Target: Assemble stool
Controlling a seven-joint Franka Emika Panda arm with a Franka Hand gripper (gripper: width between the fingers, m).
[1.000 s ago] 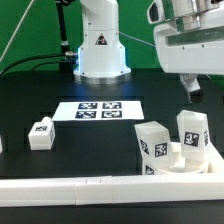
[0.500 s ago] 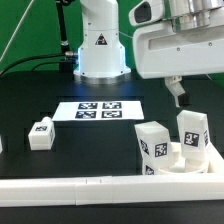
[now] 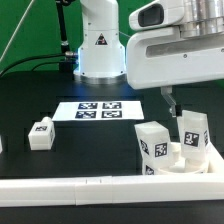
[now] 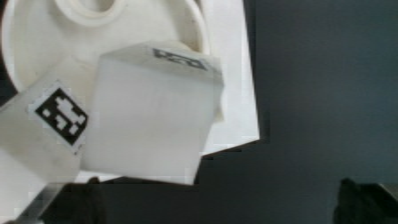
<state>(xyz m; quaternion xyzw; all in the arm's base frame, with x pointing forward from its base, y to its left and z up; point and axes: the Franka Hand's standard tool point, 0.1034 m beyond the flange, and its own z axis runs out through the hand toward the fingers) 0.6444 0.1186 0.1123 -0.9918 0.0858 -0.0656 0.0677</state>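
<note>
Claw [image 3: 171,106]: jaws apart, nothing between them, hanging above the black table [image 3: 30,95] and touching no part.

Seat [image 3: 186,162]: flat on the table, just below the claw and a little nearer the camera.

Two legs stand upright on the seat:
- back leg [image 3: 192,130], just below the claw on the exterior view's right, tag facing the camera.
- front leg [image 3: 153,147], below the claw toward the exterior view's left.

The claw sits above the back leg, apart from both.

Loose leg [image 3: 41,132]: on the table, well apart from the claw, toward the exterior view's left.

Marker board [image 3: 100,110]: flat, near the claw on the exterior view's left.

Rail [image 3: 90,186]: past the seat from the claw, along the table's near edge.

Wrist view: one tagged leg [image 4: 151,115] stands close under the claw on the seat. A dark fingertip [image 4: 372,197] is clear of it.
</note>
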